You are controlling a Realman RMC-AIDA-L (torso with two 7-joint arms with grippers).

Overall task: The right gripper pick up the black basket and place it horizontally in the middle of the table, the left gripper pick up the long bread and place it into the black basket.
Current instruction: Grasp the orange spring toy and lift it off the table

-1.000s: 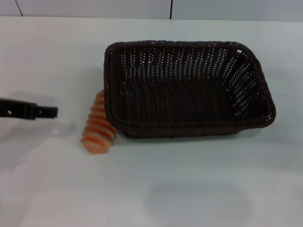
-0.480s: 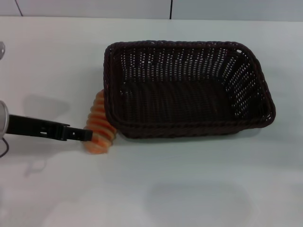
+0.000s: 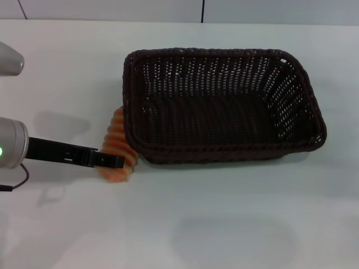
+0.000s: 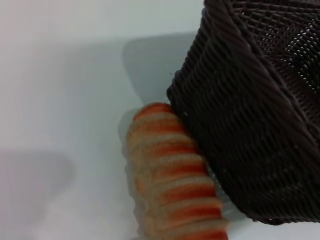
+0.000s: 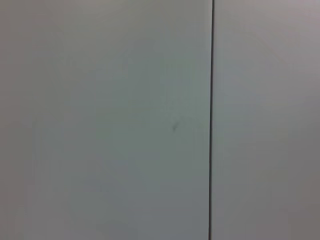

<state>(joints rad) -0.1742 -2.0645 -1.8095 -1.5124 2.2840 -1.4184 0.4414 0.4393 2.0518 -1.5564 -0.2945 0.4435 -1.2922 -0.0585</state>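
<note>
The black basket [image 3: 223, 152] lies lengthwise on the white table [image 3: 235, 224], around the middle, and is empty. The long bread [image 3: 116, 140], striped orange and cream, lies on the table against the basket's left end, partly tucked under its rim. My left gripper [image 3: 119, 162] reaches in from the left as a thin black bar, and its tip is over the near end of the bread. The left wrist view shows the bread [image 4: 170, 185] close up beside the basket's woven wall [image 4: 250, 125]. The right gripper is out of view.
The left arm's silver cylinder [image 3: 11, 148] with its green light is at the table's left edge. The right wrist view shows only a plain pale panel with a dark vertical seam [image 5: 211, 120]. Bare table lies in front of the basket.
My left gripper has moved right from the table's left edge until its tip is over the bread. The basket and the bread have not moved.
</note>
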